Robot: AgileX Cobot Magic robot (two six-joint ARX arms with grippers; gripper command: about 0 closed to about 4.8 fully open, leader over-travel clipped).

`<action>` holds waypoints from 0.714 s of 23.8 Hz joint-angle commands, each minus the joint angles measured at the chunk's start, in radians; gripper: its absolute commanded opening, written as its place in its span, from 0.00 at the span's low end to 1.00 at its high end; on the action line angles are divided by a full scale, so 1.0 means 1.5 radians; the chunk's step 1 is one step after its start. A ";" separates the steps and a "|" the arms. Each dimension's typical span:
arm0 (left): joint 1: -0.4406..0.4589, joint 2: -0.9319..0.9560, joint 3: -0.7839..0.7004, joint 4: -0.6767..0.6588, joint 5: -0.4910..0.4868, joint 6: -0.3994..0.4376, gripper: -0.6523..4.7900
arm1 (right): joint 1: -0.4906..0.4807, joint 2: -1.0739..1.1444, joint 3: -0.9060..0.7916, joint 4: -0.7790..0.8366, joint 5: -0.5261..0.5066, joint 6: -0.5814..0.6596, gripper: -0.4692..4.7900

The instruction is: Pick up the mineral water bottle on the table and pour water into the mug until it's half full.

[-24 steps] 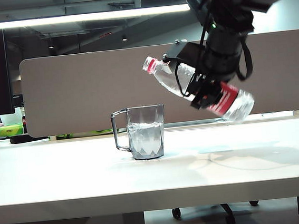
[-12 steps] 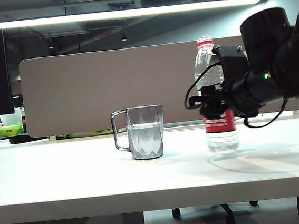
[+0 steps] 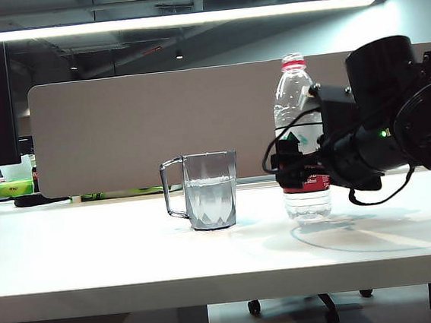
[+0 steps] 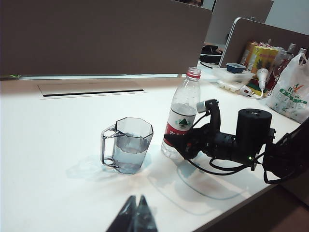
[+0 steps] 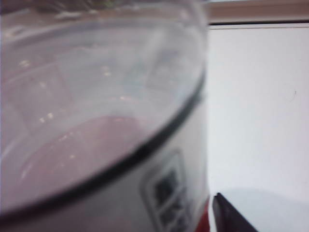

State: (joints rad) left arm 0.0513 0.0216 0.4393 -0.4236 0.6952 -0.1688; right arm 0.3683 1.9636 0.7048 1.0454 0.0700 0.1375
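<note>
Right gripper (image 3: 287,171) level, jaws opening; left gripper (image 4: 135,215) jaws closed.

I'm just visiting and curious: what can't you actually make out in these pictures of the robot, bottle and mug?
- Right gripper: whether its fingers touch the mineral water bottle; it blocks the exterior view, and the right wrist view is a blur.
- Left gripper: only dark fingertips show, cut off by the left wrist picture's edge.
- Bottle label text: too small.
- Water left in the bottle: unclear.
- The mug holds water.

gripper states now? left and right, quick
Left gripper: shut, empty, above the table, short of the mug.
Right gripper: at the upright mineral water bottle's label; opening, not gripping it.
</note>
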 commanded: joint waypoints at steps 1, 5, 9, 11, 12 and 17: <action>-0.001 0.000 0.004 0.007 0.000 0.005 0.11 | 0.004 -0.012 0.000 0.013 0.001 0.001 1.00; -0.001 0.001 0.004 0.007 0.000 0.005 0.11 | 0.012 -0.049 -0.029 0.014 0.014 -0.007 1.00; -0.001 0.001 0.004 0.007 0.000 0.005 0.11 | 0.013 -0.126 -0.115 0.014 0.029 -0.007 1.00; -0.001 0.000 0.004 0.007 0.001 0.005 0.11 | 0.013 -0.197 -0.183 0.014 0.027 -0.007 0.87; -0.001 0.001 0.004 0.007 0.000 0.005 0.11 | 0.013 -0.251 -0.228 0.014 0.026 -0.007 0.54; -0.001 0.000 0.004 0.007 0.000 0.005 0.11 | 0.013 -0.412 -0.336 0.012 0.024 -0.007 0.09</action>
State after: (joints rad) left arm 0.0513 0.0216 0.4393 -0.4236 0.6952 -0.1688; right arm 0.3862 1.3991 0.2287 1.0489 0.1085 0.1303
